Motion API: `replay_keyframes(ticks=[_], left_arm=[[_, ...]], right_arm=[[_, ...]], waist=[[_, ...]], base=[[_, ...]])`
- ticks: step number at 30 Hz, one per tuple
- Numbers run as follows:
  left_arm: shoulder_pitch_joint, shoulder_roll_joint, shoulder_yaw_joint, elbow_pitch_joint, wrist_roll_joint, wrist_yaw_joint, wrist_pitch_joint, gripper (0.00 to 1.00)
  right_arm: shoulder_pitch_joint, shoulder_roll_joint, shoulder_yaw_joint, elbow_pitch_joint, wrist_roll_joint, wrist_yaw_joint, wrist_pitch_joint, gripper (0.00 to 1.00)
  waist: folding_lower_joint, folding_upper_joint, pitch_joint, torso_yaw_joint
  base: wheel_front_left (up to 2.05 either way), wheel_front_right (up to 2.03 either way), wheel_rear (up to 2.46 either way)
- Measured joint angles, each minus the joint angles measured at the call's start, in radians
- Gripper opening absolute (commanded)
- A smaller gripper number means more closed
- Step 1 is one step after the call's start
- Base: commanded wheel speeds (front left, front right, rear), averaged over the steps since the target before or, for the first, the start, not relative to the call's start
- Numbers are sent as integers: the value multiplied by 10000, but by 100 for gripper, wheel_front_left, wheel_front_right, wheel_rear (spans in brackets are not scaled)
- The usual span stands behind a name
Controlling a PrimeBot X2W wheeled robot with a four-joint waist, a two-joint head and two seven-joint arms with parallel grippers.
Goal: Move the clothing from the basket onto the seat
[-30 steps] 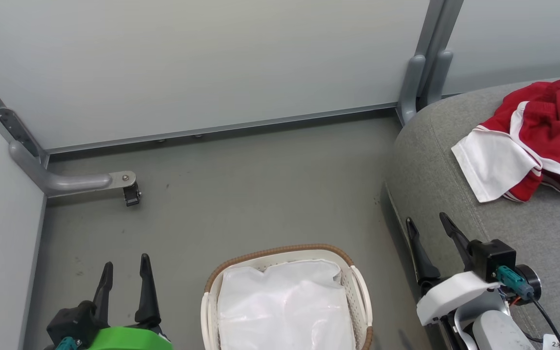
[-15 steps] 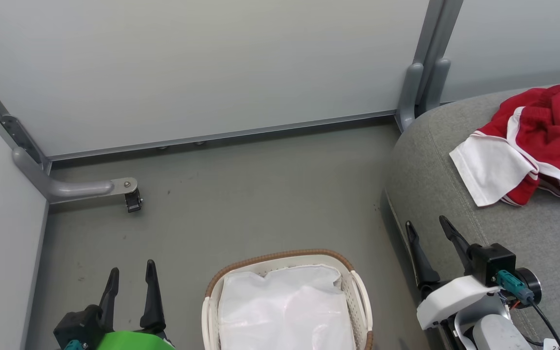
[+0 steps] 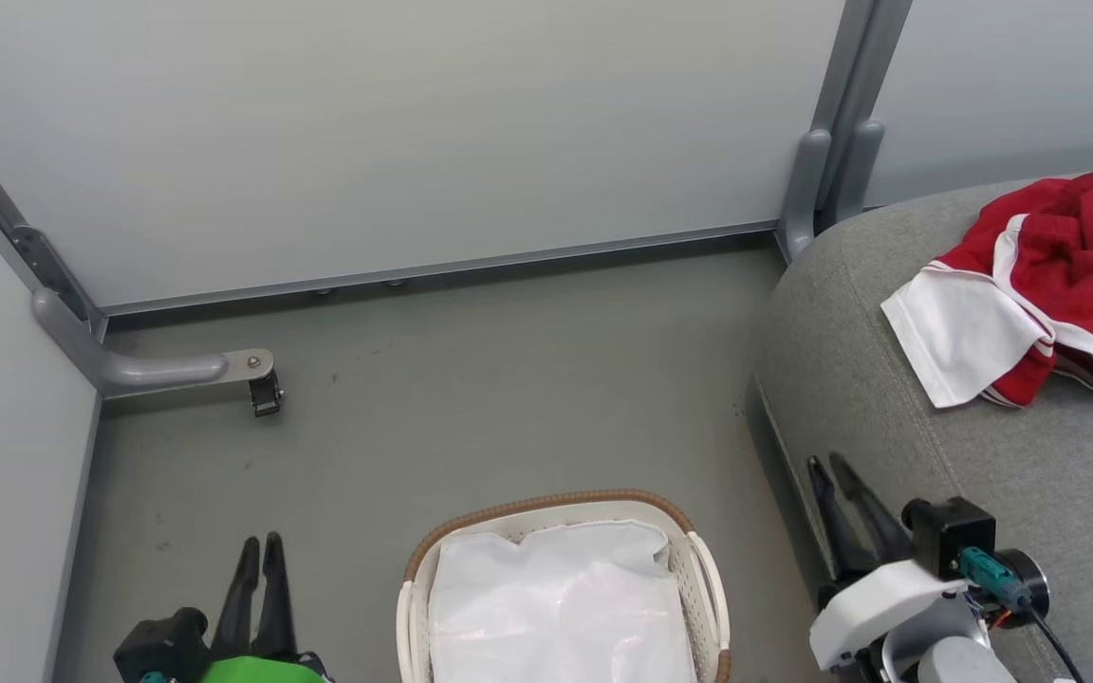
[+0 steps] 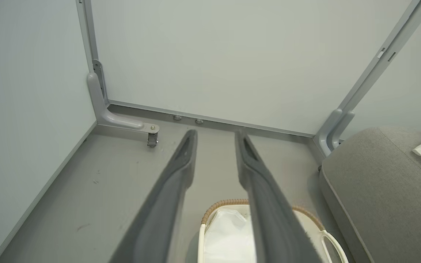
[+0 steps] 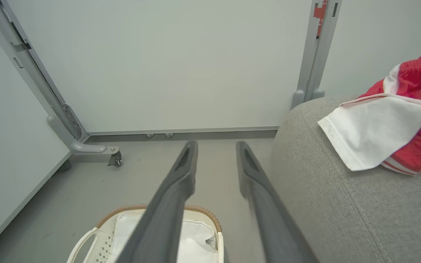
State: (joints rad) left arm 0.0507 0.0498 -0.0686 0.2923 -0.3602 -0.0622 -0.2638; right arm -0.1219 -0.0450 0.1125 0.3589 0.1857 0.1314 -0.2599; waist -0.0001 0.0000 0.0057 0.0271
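Step looks like wrap-up: no red visible in the basket to pick, so park both arms clean. Keep left gripper and right gripper off fabric. Don't dip into the basket or sweep across the seat; a finger snagging the liner or a hem undoes the job. Worth one check for red under the liner before calling it, since I can't see beneath it.

Left gripper: jaws narrow with a small gap, empty, touching nothing, over bare floor.
Right gripper: same narrow gap, empty, hanging at the seat's front edge. Can't tell if it touches the cushion.

Basket sits between the two, just right of the left gripper, with the white liner showing inside. Clothing lies on the seat, ahead and right of the right gripper, well apart from it.
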Motion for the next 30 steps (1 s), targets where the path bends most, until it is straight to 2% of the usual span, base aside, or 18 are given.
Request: replay_keyframes(ticks=[3, 30], left_arm=[[7, -10, 6, 211, -96, 0, 52, 0], [-267, -19, 585, 42, -4134, -184, 1264, 0]], right_arm=[[203, 17, -4, 198, 94, 0, 50, 0], [241, 10, -702, -190, 4750, 0, 1235, 0]], waist=[[0, 0, -1, -2], [0, 0, -6, -61]], base=[[0, 0, 0], [0, 0, 0]])
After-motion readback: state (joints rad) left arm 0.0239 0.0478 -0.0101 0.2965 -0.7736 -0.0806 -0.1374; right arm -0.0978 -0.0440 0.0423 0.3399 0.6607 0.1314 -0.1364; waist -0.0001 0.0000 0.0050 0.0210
